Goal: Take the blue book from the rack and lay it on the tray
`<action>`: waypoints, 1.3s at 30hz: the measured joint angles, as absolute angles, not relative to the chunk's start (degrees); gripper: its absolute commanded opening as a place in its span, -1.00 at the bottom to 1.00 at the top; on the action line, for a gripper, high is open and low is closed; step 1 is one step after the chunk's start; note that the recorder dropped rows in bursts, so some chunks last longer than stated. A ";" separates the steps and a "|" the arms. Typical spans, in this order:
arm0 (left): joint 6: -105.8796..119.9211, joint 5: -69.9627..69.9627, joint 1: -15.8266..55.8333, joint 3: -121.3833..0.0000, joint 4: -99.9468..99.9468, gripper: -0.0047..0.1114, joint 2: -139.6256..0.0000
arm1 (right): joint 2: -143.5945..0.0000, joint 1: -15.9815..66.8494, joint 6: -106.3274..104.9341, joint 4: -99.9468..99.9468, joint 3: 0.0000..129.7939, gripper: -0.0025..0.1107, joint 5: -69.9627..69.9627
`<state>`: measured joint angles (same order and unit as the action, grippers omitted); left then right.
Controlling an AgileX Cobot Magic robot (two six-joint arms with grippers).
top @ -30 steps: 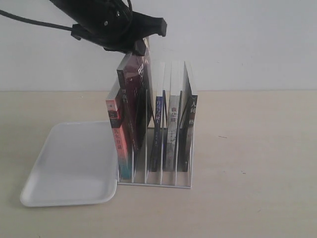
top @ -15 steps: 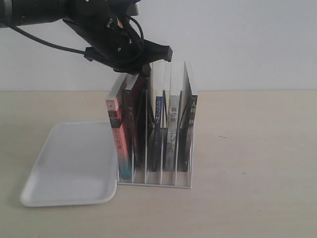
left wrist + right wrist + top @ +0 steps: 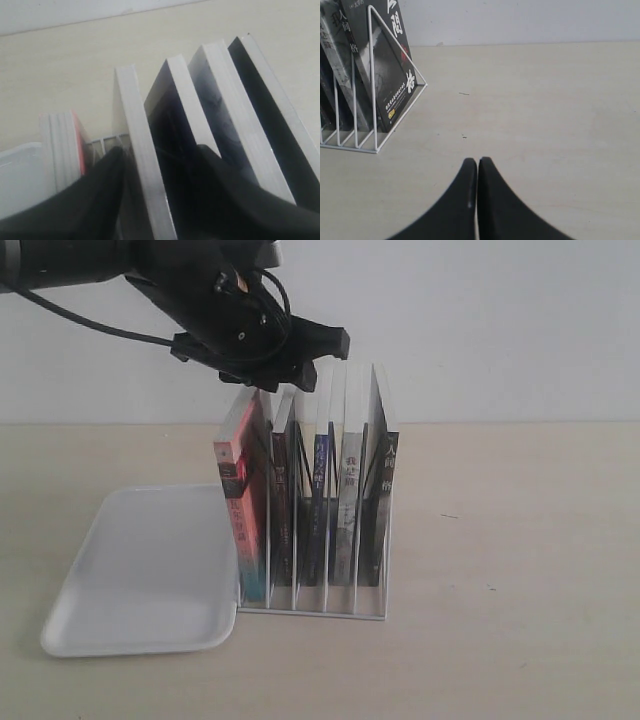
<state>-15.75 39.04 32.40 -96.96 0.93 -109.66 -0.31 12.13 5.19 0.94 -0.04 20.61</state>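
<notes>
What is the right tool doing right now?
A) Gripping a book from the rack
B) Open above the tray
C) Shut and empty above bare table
C: the right tool has its fingertips pressed together with nothing between them, and only bare table lies under it.

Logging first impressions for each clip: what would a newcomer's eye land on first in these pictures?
First, the black left gripper over the white wire rack at centre, its fingers straddling the top edge of one book among the five standing there. Then the white tray lying just left of the rack in the exterior view, and the right gripper shut above the table by the rack's other end.
</notes>
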 measured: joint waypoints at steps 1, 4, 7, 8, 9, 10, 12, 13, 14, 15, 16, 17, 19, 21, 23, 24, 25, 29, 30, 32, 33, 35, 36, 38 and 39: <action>-15.75 39.10 32.40 -96.96 0.80 -0.19 -109.19 | -0.31 12.13 5.19 0.94 -0.04 -0.96 20.61; -15.75 39.20 32.40 -96.96 0.00 -0.25 -107.12 | -0.31 12.13 5.19 0.94 -0.04 -0.96 20.61; -15.75 39.66 32.40 -96.96 0.00 -0.35 -104.70 | -0.31 12.13 5.19 0.94 -0.04 -0.96 20.61; -15.75 40.00 32.40 -96.96 0.00 -0.38 -104.16 | -0.31 12.13 5.19 0.94 -0.04 -0.96 20.61; -15.75 40.50 32.40 -97.06 0.00 -0.40 -103.82 | -0.31 12.13 5.19 0.94 -0.04 -0.96 20.61; -15.49 40.83 32.40 -97.06 0.00 -0.40 -103.40 | -0.31 12.13 5.19 0.94 -0.04 -0.96 20.61; -15.37 42.08 32.40 -97.06 0.00 -0.40 -103.17 | -0.31 12.13 5.19 0.94 -0.04 -0.96 20.61; -15.37 42.48 32.40 -97.06 0.00 -0.40 -103.17 | -0.31 12.13 5.19 0.94 -0.04 -0.96 20.61; -15.37 42.83 32.58 -97.06 0.00 -0.40 -103.17 | -0.31 12.13 5.19 0.94 -0.04 -0.96 20.61; -15.37 43.18 32.62 -97.06 0.00 -0.40 -103.17 | -0.31 12.13 5.19 0.94 -0.04 -0.96 20.61; -15.37 43.18 32.76 -97.06 0.00 -0.40 -103.17 | -0.31 12.13 5.19 0.94 -0.04 -0.96 20.61; -15.37 43.18 33.16 -97.06 0.00 -0.40 -103.17 | -0.31 12.13 5.19 0.94 -0.04 -0.96 20.61; -15.37 42.90 34.08 -97.06 0.36 -0.40 -103.17 | -0.31 12.13 5.19 0.94 -0.04 -0.96 20.61; -15.37 42.69 35.24 -97.06 1.88 -0.40 -103.17 | -0.31 12.13 5.19 0.94 -0.04 -0.96 20.61; -15.47 42.41 36.30 -97.06 3.83 -0.40 -103.17 | -0.31 12.13 5.19 0.94 -0.04 -0.96 20.61; -15.78 42.26 36.69 -97.06 4.77 -0.40 -103.42 | -0.31 12.13 5.19 0.94 -0.04 -0.96 20.61; -16.26 41.97 37.06 -97.06 5.47 -0.40 -103.75 | -0.31 12.13 5.19 0.94 -0.04 -0.96 20.61; -18.14 39.95 37.41 -97.06 7.03 -0.40 -106.57 | -0.31 12.13 5.19 0.94 -0.04 -0.96 20.61; -18.45 38.96 37.41 -97.06 7.03 -0.40 -107.27 | -0.31 12.13 5.19 0.94 -0.04 -0.96 20.61; -18.56 36.88 37.44 -97.06 7.03 -0.40 -108.43 | -0.31 12.13 5.19 0.94 -0.04 -0.96 20.61; -18.70 35.94 37.54 -97.06 7.03 -0.40 -108.54 | -0.31 12.13 5.19 0.94 -0.04 -0.96 20.61; -18.70 35.20 37.68 -97.06 7.03 -0.40 -108.54 | -0.31 12.13 5.19 0.94 -0.04 -0.96 20.61; -18.70 34.91 37.68 -97.06 7.28 -0.40 -108.54 | -0.31 12.13 5.19 0.94 -0.04 -0.96 20.61; -18.80 34.91 37.68 -97.06 7.65 -0.40 -108.66 | -0.31 12.13 5.19 0.94 -0.04 -0.96 20.61; -18.80 34.79 37.68 -97.06 7.65 -0.40 -108.66 | -0.31 12.13 5.19 0.94 -0.04 -0.96 20.61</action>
<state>-18.80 34.79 37.68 -97.06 7.65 -108.66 -0.31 12.13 5.19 0.94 -0.04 20.61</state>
